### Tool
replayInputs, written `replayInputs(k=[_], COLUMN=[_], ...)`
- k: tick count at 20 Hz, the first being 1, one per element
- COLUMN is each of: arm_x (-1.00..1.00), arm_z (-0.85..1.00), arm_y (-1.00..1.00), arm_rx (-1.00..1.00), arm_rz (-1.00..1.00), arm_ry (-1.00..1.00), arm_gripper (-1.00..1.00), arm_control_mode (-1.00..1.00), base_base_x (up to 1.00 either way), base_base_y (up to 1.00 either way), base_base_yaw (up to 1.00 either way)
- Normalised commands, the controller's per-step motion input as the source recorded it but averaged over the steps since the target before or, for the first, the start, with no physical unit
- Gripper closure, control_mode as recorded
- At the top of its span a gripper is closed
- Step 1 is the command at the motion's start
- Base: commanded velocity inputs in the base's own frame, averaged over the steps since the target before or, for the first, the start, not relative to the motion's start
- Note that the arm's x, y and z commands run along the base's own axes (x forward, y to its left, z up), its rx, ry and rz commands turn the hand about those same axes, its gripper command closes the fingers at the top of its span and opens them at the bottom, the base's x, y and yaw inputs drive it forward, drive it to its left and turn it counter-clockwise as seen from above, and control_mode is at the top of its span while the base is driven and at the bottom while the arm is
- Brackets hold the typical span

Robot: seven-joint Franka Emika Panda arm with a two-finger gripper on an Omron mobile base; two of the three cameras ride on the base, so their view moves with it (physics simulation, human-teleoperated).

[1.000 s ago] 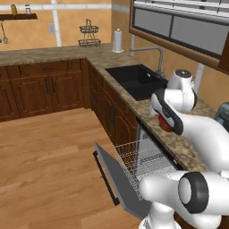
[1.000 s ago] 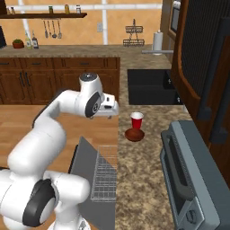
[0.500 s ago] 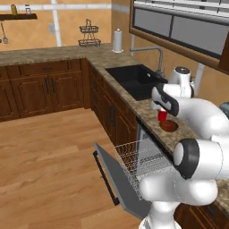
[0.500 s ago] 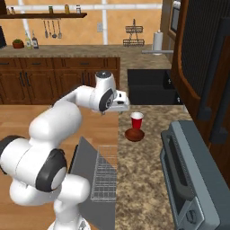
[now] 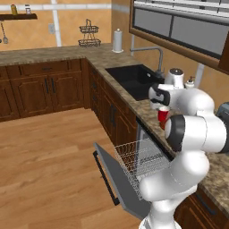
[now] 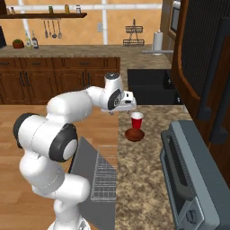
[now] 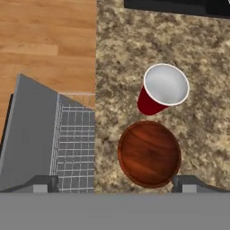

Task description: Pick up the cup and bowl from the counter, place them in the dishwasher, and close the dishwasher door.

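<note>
The robot arm swings its wide-open claw (image 6: 133,104) out over the counter (image 6: 139,166), above cup (image 6: 136,120) and bowl (image 6: 134,134).

No legible text, labels, brand marks, numbers or signs on any surface.
</note>
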Motion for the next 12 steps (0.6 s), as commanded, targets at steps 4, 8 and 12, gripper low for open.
replayInputs(k=[4, 8, 12], arm_x=[0.5, 0.5, 0.33], arm_z=[-0.26, -0.2, -0.29], arm_y=[-0.24, -0.2, -0.05], arm_rx=[-0.03, 0.0, -0.01], arm_rz=[0.02, 0.04, 0.04], arm_ry=[0.03, 0.03, 0.0], arm_gripper=[-1.0, -1.0, -1.0], arm_control_mode=[-1.0, -1.0, -1.0], base_base_x=[0.0, 0.0, 0.0], base_base_y=[0.0, 0.0, 0.0], base_base_yaw=[0.0, 0.0, 0.0])
